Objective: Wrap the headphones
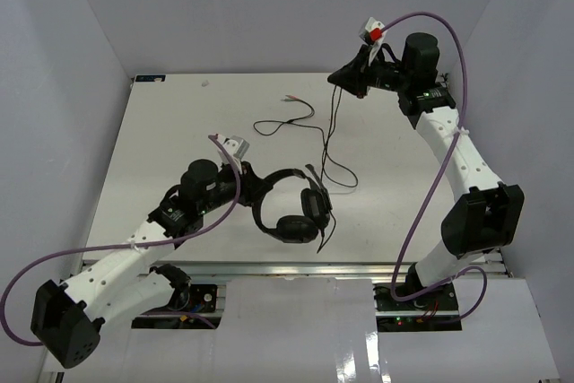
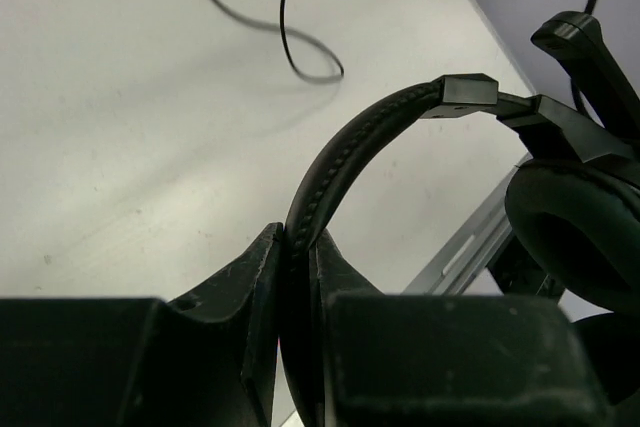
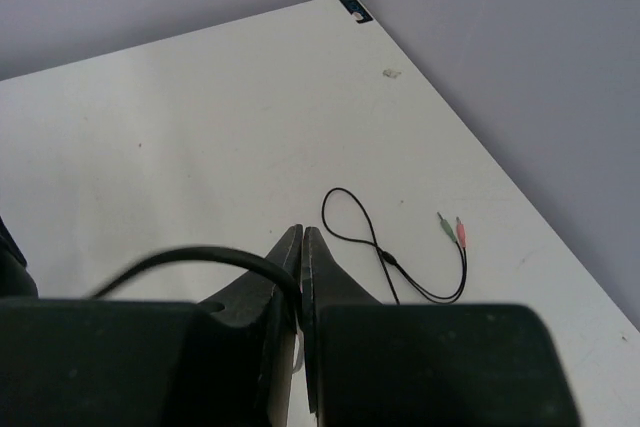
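Observation:
The black headphones (image 1: 291, 211) hang above the white table (image 1: 179, 132), earcups toward the near edge. My left gripper (image 1: 252, 182) is shut on the padded headband (image 2: 350, 157), which runs up between the fingertips of the left gripper (image 2: 297, 237); one earcup (image 2: 580, 232) shows at the right. My right gripper (image 1: 346, 80) hangs above the far right of the table, shut on the thin black cable (image 1: 329, 136). In the right wrist view the cable (image 3: 190, 255) curves into the shut right gripper (image 3: 302, 234). The free end with its pink and green plugs (image 3: 455, 231) lies on the table beyond.
Thick purple arm cables (image 1: 439, 177) loop beside both arms. Grey walls close in the table on three sides. A metal rail (image 1: 296, 268) runs along the near edge. Slack cable (image 2: 300, 57) curls on the table past the headband.

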`<move>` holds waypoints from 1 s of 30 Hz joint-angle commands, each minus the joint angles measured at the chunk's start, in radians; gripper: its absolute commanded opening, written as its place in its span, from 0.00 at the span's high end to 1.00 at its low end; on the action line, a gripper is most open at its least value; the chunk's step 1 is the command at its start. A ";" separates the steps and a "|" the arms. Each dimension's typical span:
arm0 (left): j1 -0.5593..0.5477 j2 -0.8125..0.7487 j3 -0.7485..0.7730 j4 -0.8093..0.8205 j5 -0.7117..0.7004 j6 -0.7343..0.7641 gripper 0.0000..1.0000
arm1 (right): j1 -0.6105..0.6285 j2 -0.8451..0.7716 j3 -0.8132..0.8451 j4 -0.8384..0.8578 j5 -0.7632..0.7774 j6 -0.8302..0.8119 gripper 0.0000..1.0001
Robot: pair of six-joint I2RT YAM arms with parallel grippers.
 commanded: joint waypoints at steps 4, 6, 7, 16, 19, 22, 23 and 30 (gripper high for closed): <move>-0.016 0.050 -0.033 0.186 0.247 0.008 1.00 | 0.053 0.065 0.047 -0.079 0.123 -0.012 0.92; -0.027 0.058 -0.033 0.192 0.279 0.019 1.00 | 0.057 0.091 0.047 -0.089 0.141 -0.023 0.92; -0.033 0.060 -0.031 0.192 0.299 0.028 1.00 | 0.059 0.101 0.047 -0.093 0.155 -0.030 0.92; -0.085 0.073 -0.002 0.129 0.353 0.093 1.00 | 0.062 0.224 0.144 -0.152 0.303 -0.032 0.92; -0.111 0.064 -0.008 0.117 0.333 0.105 1.00 | 0.061 0.268 0.180 -0.161 0.347 -0.026 0.92; -0.130 0.063 -0.017 0.115 0.318 0.111 1.00 | 0.063 0.280 0.174 -0.159 0.339 -0.020 0.92; -0.133 0.063 -0.018 0.115 0.315 0.111 1.00 | 0.065 0.282 0.170 -0.158 0.340 -0.020 0.92; -0.141 0.039 0.006 0.113 0.302 0.116 1.00 | 0.065 0.285 0.124 -0.155 0.398 -0.049 0.92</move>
